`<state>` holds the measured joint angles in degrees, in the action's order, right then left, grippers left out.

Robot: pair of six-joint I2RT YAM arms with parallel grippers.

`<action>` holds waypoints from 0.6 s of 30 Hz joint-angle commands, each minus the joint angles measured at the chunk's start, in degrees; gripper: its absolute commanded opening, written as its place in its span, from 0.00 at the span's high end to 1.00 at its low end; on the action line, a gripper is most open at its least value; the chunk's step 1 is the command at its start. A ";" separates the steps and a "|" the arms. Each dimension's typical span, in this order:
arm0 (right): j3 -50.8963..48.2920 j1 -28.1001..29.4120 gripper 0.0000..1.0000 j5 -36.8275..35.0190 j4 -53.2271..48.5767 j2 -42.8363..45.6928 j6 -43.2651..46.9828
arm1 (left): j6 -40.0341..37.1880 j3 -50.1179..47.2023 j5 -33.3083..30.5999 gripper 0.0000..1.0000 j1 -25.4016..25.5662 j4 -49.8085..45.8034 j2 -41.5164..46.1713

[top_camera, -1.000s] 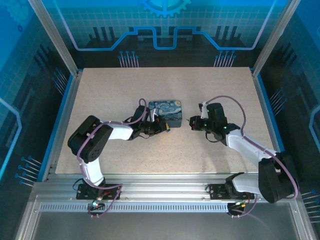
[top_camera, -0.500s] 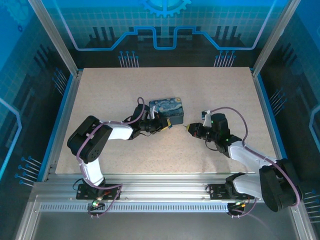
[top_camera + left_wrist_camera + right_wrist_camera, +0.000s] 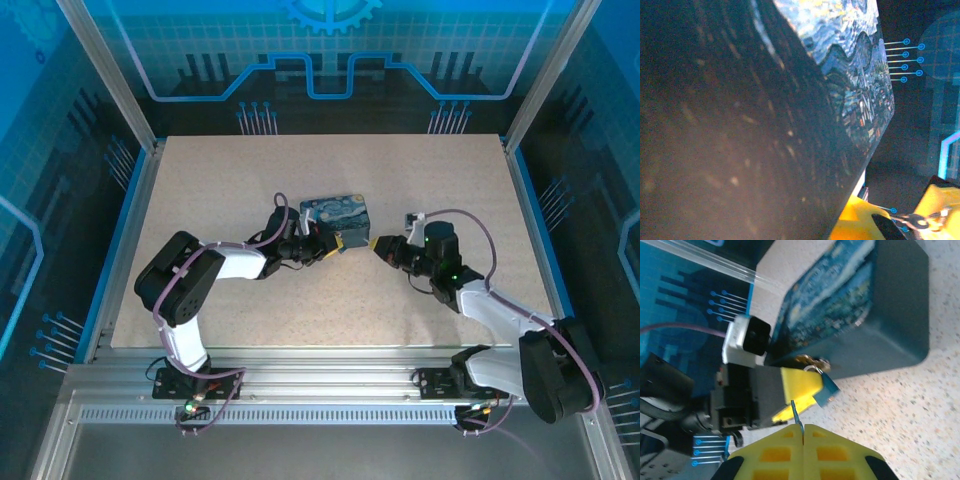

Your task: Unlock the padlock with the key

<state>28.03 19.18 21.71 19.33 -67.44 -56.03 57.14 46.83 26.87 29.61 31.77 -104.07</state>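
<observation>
The small teal-bodied padlock (image 3: 829, 388) hangs by its shackle from the brass hasp (image 3: 811, 361) on the front of the night-sky box (image 3: 875, 300). My left gripper (image 3: 816, 388) is shut on the padlock, its yellow fingers (image 3: 799, 382) pinching the body. My right gripper (image 3: 802, 430) is shut on the key (image 3: 796, 413), whose thin blade sticks out toward the padlock, a short gap away. From above, the left gripper (image 3: 336, 245) and right gripper (image 3: 377, 246) face each other in front of the box (image 3: 335, 213). The box's dark side (image 3: 740, 125) looms close in the left wrist view.
The box sits mid-table on the speckled tabletop (image 3: 250, 170). Aluminium frame posts (image 3: 110, 80) and blue walls ring the table. Bare tabletop lies right of the box (image 3: 920, 405) and along the near edge.
The right arm has swung its wrist round and brought the key slightly closer to the padlock. The left gripper has kept hold of the padlock, barely shifting.
</observation>
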 commanded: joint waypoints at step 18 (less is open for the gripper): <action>-1.09 -9.65 1.00 2.52 2.82 0.56 -6.44 | 2.87 3.71 1.50 1.00 -0.21 3.17 -0.90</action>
<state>29.58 10.04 23.07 20.05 -67.35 -60.62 58.72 48.40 26.87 29.61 32.08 -104.25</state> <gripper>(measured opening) 0.062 0.093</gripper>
